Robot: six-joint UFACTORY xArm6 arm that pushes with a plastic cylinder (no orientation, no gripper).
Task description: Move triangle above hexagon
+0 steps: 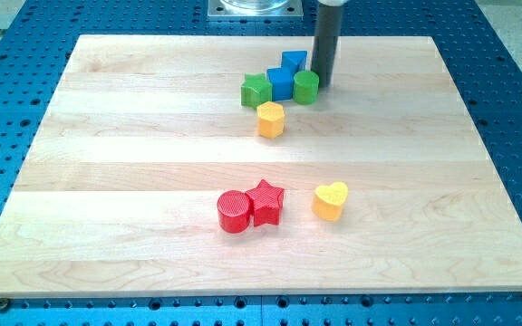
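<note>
A cluster of blocks sits near the view's top centre. It holds a green block (pixel 256 90) on the left, a blue cube (pixel 281 83), a green round block (pixel 306 86) on the right, and a blue block (pixel 294 62) behind them that may be the triangle. A yellow hexagon (pixel 271 119) lies just below the cluster, apart from it. My tip (pixel 324 87) is down on the board, touching or almost touching the right side of the green round block and just right of the rear blue block.
A red cylinder (pixel 234 212) and a red star (pixel 265 201) touch each other in the lower middle. A yellow heart (pixel 330 201) lies to their right. The wooden board (pixel 107 181) sits on a blue perforated table (pixel 515 54).
</note>
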